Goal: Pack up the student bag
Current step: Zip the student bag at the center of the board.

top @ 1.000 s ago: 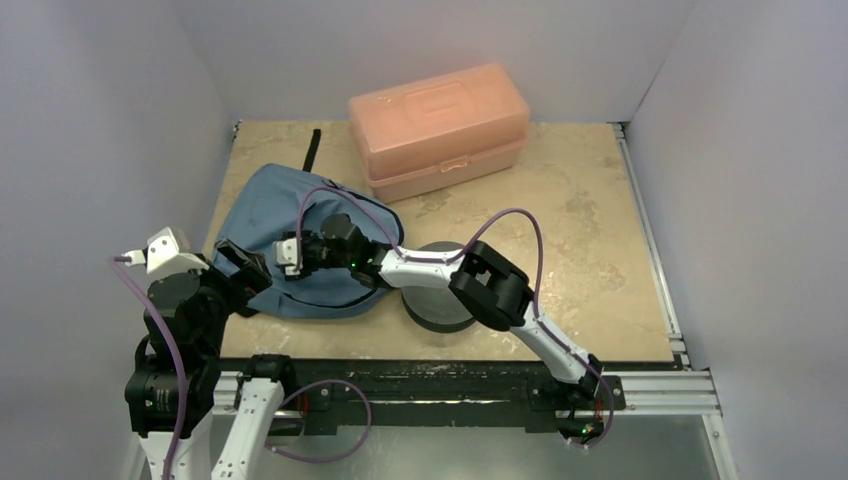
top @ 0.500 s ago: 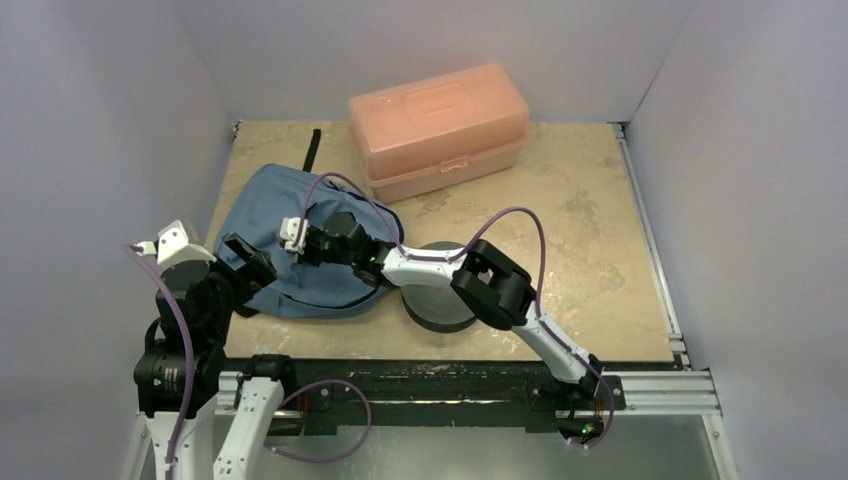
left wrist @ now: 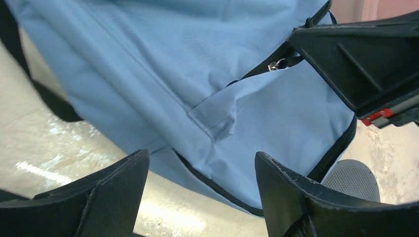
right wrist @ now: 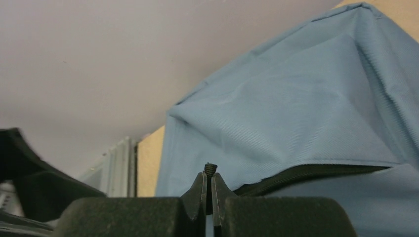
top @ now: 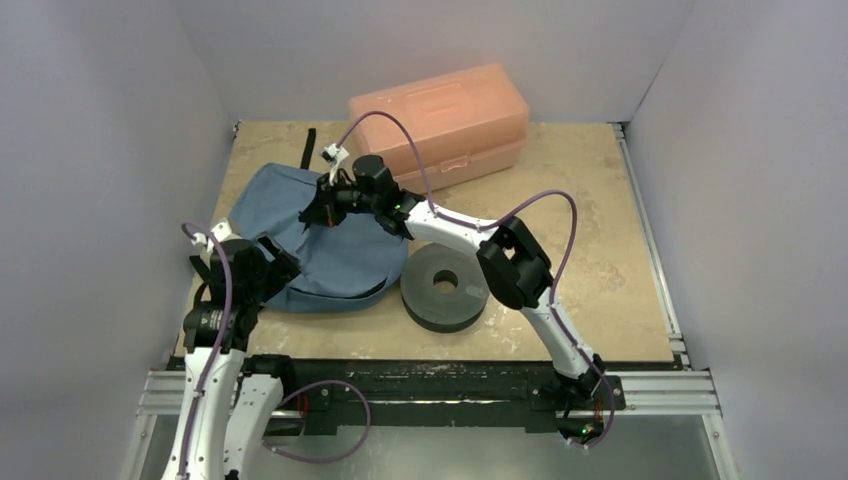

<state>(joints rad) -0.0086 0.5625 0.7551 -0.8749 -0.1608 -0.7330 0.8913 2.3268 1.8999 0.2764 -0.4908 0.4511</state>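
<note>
L claw (top: 272, 262): released, jaws wide apart, nothing betw. them; at bag's near-left edge.
Student bag (top: 340, 265): slate-blue, lying on table (top: 600, 250), left half.
R claw (top: 315, 207): clenched on small dark nub (right wrist: 211, 170) over bag's top; can't tell what nub is.
Disc (top: 445, 290): dark grey, centre hole, just right of bag.
Box (top: 440, 125): salmon-pink, lid down, behind bag & disc.

The beige, marbled table (top: 600, 230) carries three things. The slate-blue student bag (top: 260, 205) lies at nine o'clock, its black strap (top: 312, 148) trailing towards eleven. A salmon-pink plastic box (top: 470, 110) stands at twelve, lid shut, near the back edge. A dark grey ring (top: 425, 285) lies flat at six, just beside the bag
</note>
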